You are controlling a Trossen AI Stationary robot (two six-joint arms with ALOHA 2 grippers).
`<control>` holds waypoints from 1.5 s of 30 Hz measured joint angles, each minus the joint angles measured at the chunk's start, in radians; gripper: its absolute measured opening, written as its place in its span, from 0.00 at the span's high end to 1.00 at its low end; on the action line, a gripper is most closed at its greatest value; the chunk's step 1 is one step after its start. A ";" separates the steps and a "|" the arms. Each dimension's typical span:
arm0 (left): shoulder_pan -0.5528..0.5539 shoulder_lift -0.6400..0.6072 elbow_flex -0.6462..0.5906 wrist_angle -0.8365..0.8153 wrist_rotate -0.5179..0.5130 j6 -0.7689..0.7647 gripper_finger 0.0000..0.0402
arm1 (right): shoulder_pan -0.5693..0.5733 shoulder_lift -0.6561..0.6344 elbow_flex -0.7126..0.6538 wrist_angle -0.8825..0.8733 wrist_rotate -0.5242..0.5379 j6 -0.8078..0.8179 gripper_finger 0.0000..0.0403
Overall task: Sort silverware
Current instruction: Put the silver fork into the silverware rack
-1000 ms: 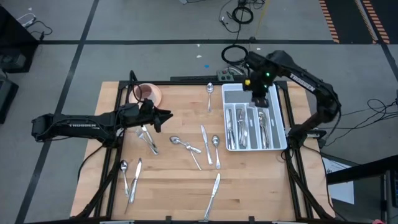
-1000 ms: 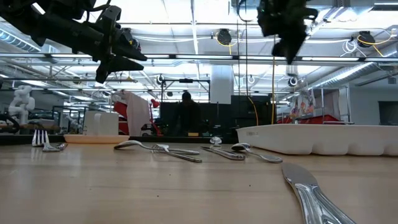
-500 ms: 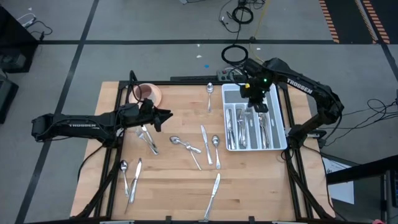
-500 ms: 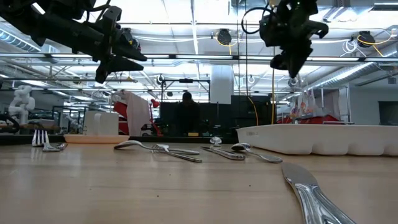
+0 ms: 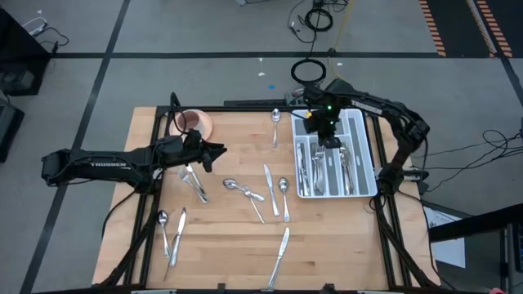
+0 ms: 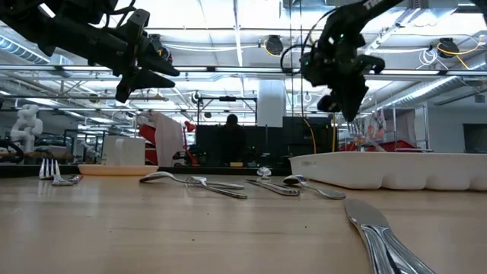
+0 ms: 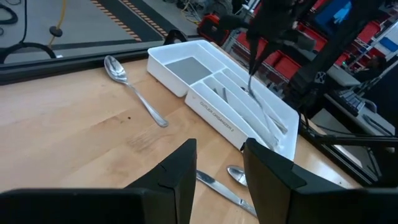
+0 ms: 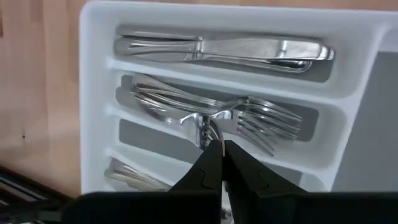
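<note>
Right hand (image 5: 328, 135) hangs over the white tray (image 5: 364, 155), fingers pinched together with a piece of silverware between them. Since 1.0 s ago it has moved mostly down toward the tray. In the tray, forks (image 8: 249, 118) and knives (image 8: 224, 50) lie lengthwise in their slots, long axes parallel to the dividers; fork tines face the tray's wide end compartment. Loose silverware is still on the table (image 5: 229, 245): a spoon (image 5: 275, 122) just left of the tray, a cluster (image 5: 265, 192) mid-table running mostly near-to-far, a knife (image 5: 279, 255) near the front edge, and a spoon-and-knife pair (image 5: 171, 231) front-left. Left hand (image 5: 214, 152) hovers mid-left, fingers apart, holding nothing, position unchanged.
</note>
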 joint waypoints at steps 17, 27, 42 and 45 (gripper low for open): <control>0.000 0.000 0.000 -0.018 0.000 0.000 0.67 | -0.045 0.166 0.000 0.062 0.027 -0.041 1.00; 0.000 0.000 0.000 -0.017 0.073 -0.001 0.67 | -0.064 0.173 0.001 0.077 0.101 0.016 0.81; -0.072 0.004 0.103 -0.085 0.250 0.171 0.67 | -0.061 0.124 0.207 -0.019 0.105 0.105 0.51; -0.084 0.038 0.183 -0.221 0.240 0.313 0.67 | -0.053 0.084 0.291 -0.033 0.103 0.148 0.51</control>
